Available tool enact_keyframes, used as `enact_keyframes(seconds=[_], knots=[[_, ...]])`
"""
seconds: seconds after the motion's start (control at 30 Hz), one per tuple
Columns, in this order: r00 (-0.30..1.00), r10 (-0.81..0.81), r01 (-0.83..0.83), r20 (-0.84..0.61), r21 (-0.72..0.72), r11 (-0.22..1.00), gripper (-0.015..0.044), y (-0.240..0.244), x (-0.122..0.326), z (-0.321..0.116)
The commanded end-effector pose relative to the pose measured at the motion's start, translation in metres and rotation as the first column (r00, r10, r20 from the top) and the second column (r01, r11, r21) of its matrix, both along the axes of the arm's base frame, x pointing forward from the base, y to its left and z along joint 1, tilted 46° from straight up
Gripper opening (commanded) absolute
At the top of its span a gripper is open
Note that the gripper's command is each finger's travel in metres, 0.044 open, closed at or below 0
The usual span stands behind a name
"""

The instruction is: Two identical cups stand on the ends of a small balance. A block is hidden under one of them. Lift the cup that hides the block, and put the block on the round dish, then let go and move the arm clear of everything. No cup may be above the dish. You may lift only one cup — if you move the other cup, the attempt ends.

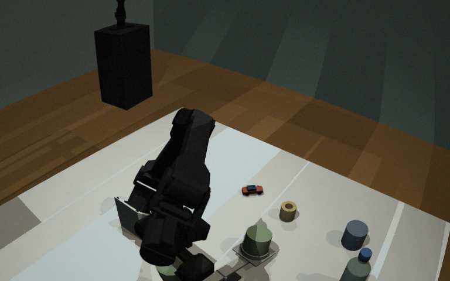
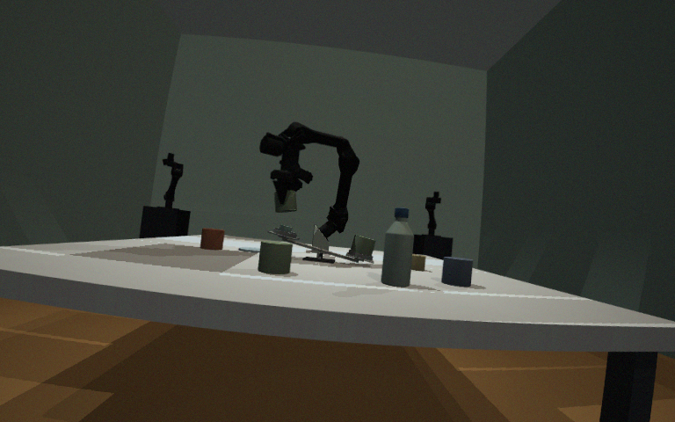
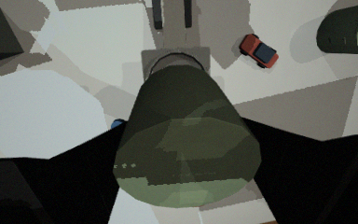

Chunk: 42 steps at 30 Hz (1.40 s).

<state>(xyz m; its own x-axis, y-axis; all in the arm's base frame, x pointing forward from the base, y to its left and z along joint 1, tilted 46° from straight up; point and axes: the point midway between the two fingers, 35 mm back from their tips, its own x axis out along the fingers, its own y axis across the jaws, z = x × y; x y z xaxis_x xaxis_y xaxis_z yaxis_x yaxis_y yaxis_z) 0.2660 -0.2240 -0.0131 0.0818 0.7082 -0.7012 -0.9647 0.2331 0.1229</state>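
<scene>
Near the desk's (image 1: 315, 198) (image 2: 318, 303) (image 3: 107, 28) front edge stands the bottle (image 1: 355, 271) (image 2: 396, 256). Farther back, the dish (image 2: 248, 249) lies left of the balance (image 1: 237, 264) (image 2: 308, 246) (image 3: 148, 56), on the desk's left-edge side. The gripper (image 1: 180, 264) (image 2: 285, 199) (image 3: 181, 123), fairly wide yet clamped, holds the lifted cup (image 1: 166, 270) (image 2: 291, 202) (image 3: 186, 154) above the raised end (what sits there is too small to name as the block). Best carry it level, away from dish and seated cup (image 1: 256, 240) (image 2: 362, 247), and lower it gently before opening.

Green cup (image 1: 168, 270) (image 2: 286, 201) (image 3: 186, 140) aloft, balance (image 1: 228, 268) (image 2: 332, 253) (image 3: 148, 58) tilted
</scene>
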Motion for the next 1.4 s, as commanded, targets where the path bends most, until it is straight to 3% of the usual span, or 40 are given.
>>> enact_keyframes(seconds=[0.0,1.0,1.37], knots=[[1.000,-0.002,0.002,0.001,-0.001,1.000,0.0000,0.000,0.000,0.000],[1.000,-0.002,0.002,0.001,-0.002,1.000,0.0000,-0.001,-0.001,-0.001],[1.000,-0.006,0.006,-0.003,-0.024,1.000,0.0000,-0.029,-0.074,-0.076]])
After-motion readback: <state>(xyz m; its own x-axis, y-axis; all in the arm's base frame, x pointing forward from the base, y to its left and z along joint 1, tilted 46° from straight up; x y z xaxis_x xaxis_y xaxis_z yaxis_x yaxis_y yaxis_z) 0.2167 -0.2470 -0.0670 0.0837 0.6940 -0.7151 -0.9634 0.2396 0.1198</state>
